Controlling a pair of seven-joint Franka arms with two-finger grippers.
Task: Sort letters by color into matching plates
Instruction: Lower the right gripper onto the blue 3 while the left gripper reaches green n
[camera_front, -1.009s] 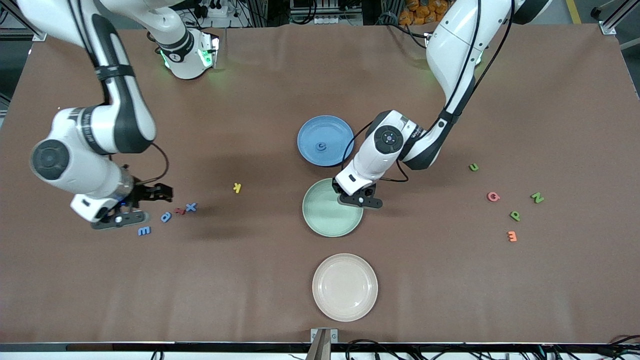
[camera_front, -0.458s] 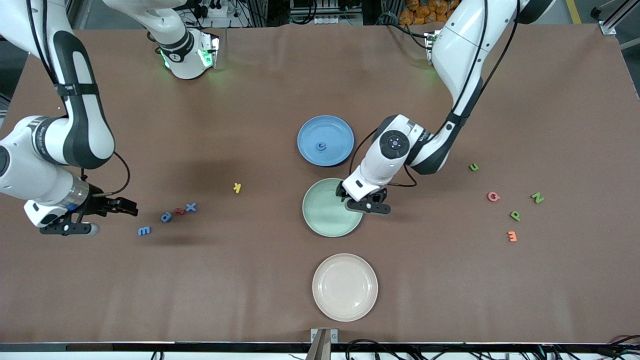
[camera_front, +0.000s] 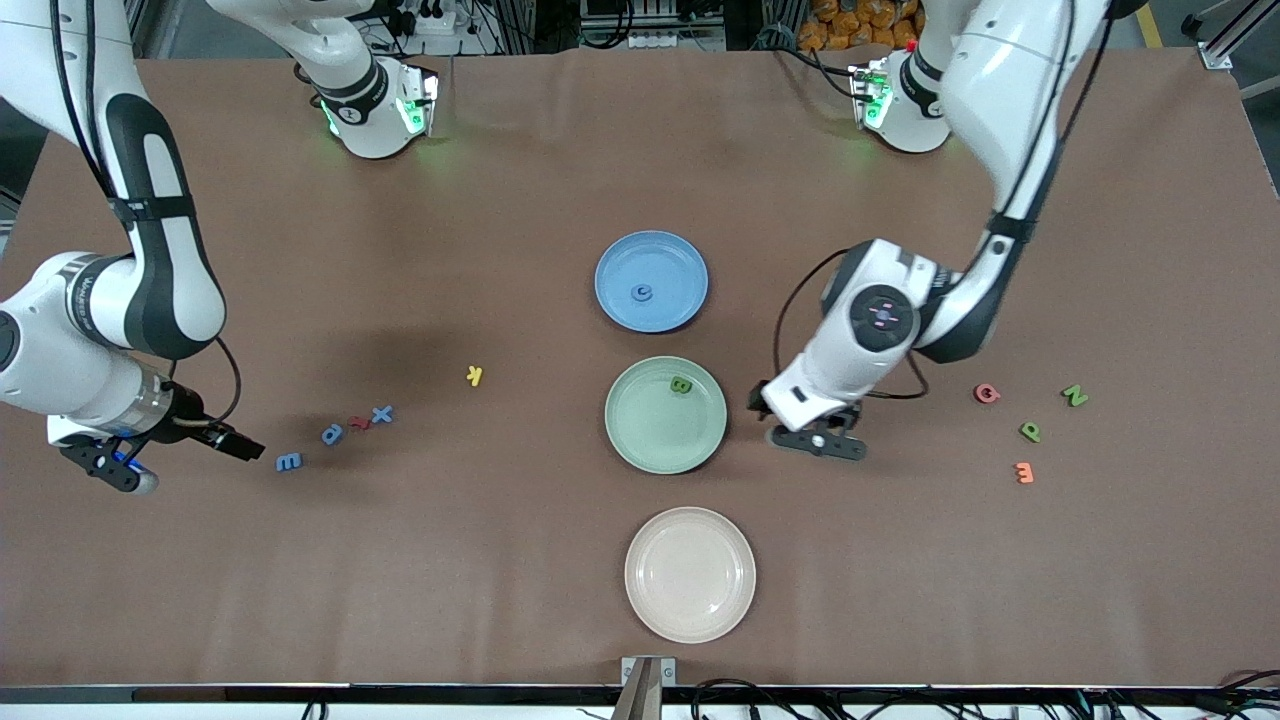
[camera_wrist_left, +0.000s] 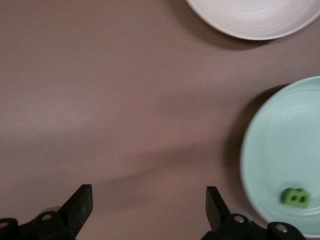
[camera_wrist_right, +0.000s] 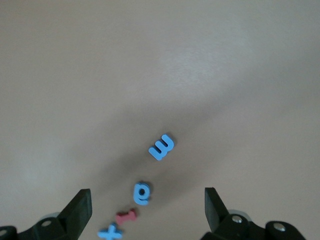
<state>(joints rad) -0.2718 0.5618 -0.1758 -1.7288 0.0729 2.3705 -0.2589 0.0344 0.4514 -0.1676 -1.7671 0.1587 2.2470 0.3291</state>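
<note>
Green letter (camera_front: 681, 385) in green plate (camera_front: 640, 440), beside left end effector (camera_front: 815, 440) (empty).

Left wrist view: cream plate (camera_wrist_left: 260, 20) cut off by the top edge, only its lower rim shown; mint green plate (camera_wrist_left: 280, 150) cut off at the right edge; green letter (camera_wrist_left: 295, 197) on it blurred, shape not readable. Left end effector (camera_wrist_left: 150, 210) shown only as two finger tips at the bottom edge, the rest out of frame.

Right wrist view: right end effector (camera_wrist_right: 148, 210) likewise cropped at the bottom edge; blue X (camera_wrist_right: 110, 232) partly cut off at the bottom edge.

Front view: right end effector (camera_front: 110, 465) near the left edge, fingers in view past the wrist; small red letter (camera_front: 359, 423) too small to read; dark blue letter (camera_front: 643, 293) on the blue plate (camera_front: 620, 260) too small to read with certainty.
</note>
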